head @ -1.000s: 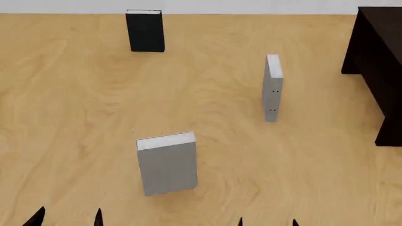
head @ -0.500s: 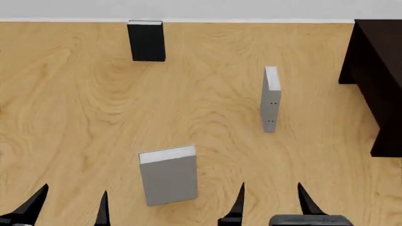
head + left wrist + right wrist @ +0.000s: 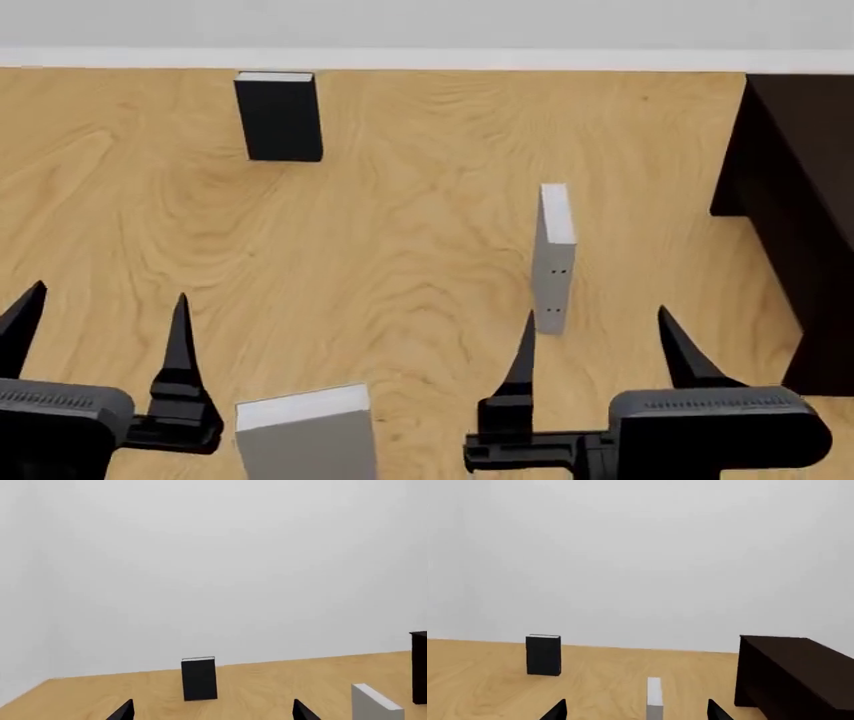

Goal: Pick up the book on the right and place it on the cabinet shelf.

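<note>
The book is a light grey hardcover standing upright on the wooden floor, its narrow spine with tiny dark dots facing me. It also shows in the right wrist view and in the left wrist view. The dark cabinet stands at the right, and shows in the right wrist view; I cannot make out its shelf boards. My right gripper is open and empty, still well short of the book, which lines up between its fingers. My left gripper is open and empty at the lower left.
A black book stands upright at the far left near the white wall. Another grey book without dots stands close in front of me, between the two grippers. Bare wooden floor lies between the books.
Both grippers have risen further into the head view and reached forward. The view has shifted: the books appear lower and the right gripper now stands well short of the dotted grey book.
</note>
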You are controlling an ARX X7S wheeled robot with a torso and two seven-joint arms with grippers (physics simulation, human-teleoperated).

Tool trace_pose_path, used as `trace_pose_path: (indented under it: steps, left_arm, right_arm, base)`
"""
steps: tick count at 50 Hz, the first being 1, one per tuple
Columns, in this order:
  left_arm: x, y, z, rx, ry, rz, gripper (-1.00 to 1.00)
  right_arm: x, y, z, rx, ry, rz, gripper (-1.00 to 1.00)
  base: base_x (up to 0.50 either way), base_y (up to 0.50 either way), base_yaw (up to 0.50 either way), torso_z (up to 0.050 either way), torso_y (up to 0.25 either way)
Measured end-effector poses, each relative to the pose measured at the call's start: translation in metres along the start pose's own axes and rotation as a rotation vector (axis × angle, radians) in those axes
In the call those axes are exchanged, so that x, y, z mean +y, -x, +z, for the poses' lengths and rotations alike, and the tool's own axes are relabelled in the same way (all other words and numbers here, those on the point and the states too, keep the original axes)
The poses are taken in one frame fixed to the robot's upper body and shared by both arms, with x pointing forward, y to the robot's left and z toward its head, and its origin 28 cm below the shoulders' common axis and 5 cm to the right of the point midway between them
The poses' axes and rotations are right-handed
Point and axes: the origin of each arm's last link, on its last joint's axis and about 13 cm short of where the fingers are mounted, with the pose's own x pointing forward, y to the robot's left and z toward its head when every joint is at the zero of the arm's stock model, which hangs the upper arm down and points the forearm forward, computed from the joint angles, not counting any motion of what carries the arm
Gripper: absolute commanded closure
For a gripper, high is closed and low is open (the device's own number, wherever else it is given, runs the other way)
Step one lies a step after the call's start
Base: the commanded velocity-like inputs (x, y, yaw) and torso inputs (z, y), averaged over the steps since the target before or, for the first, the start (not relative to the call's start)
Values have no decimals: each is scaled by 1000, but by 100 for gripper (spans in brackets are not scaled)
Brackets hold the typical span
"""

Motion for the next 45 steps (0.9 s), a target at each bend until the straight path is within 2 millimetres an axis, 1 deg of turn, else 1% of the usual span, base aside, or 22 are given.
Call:
trace_pose_path:
  steps: [16,38,45]
  left_arm:
    - [3,-4,7,7,-8,52,-100]
    - [6,-4,12,-2,-16,92,-100]
    - [6,-3,13,-3,-15,96,-100]
  right_arm:
    - [-1,-1,3,-4,-1,31,-100]
    - [0,2,3,-11,-18,44,-100]
    - [0,2,3,1,-13,42,-100]
  base:
    - [486,-161,0,0,0]
    - [500,-18,0,0,1]
    - [-10,0,0,0,2]
